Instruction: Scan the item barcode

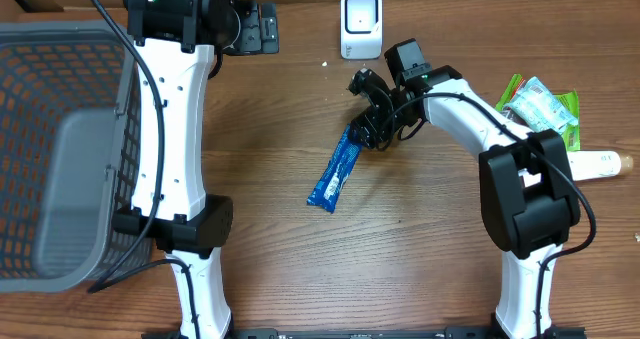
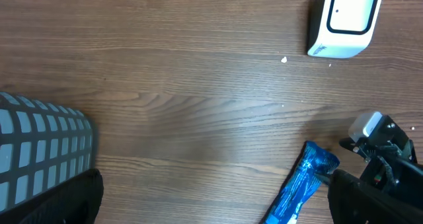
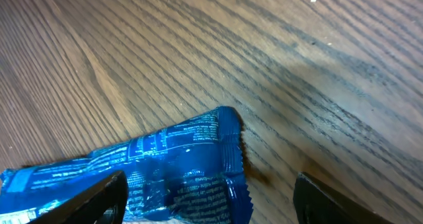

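The brown wood-grain table (image 1: 270,129) carries a long blue foil sachet (image 1: 335,174), one end beneath the right gripper (image 1: 362,129). Beyond the gripper stands a white box-shaped scanner (image 1: 361,24). Well to its right lie green snack packets (image 1: 545,104) and a white tube (image 1: 600,164), and far to its left a grey plastic mesh basket (image 1: 50,129).

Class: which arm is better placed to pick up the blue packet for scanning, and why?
Right. Its open gripper straddles the upper end of the blue packet; the left gripper hangs well apart from it, near the table's far edge.
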